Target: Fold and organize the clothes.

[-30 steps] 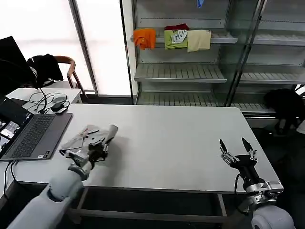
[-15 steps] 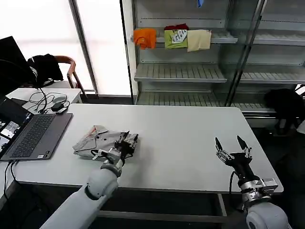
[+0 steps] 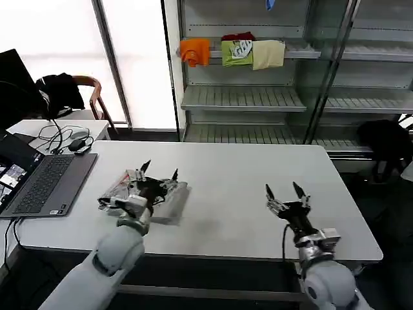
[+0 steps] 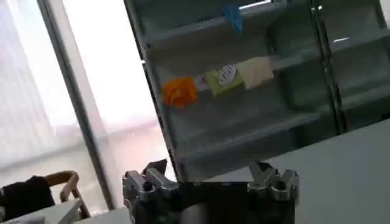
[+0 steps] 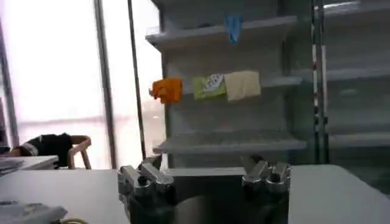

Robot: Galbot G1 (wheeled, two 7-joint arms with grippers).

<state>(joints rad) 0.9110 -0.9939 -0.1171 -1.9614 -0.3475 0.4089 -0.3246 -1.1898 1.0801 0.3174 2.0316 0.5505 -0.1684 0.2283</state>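
Note:
A light grey shirt [image 3: 173,196] lies folded flat on the left part of the white table [image 3: 245,174]. My left gripper [image 3: 159,171] hovers right over the shirt, fingers spread and pointing level toward the shelves, open and holding nothing; its body hides the middle of the cloth. In the left wrist view the left gripper [image 4: 207,175] faces the shelves with an empty gap. My right gripper [image 3: 283,189] stands open over the bare table near the front right, well apart from the shirt. In the right wrist view the right gripper [image 5: 204,167] holds nothing.
An open laptop [image 3: 45,184] sits at the table's left edge, close to the shirt. Behind the table stands a shelf unit [image 3: 242,97] with orange, green and cream clothes [image 3: 232,51]. A side table with cables [image 3: 64,135] and a chair [image 3: 90,90] stand at the back left.
The left gripper drew the cloth rightwards, then let go and rose above the shirt with its fingers spread. The right gripper moved left toward the table's middle.

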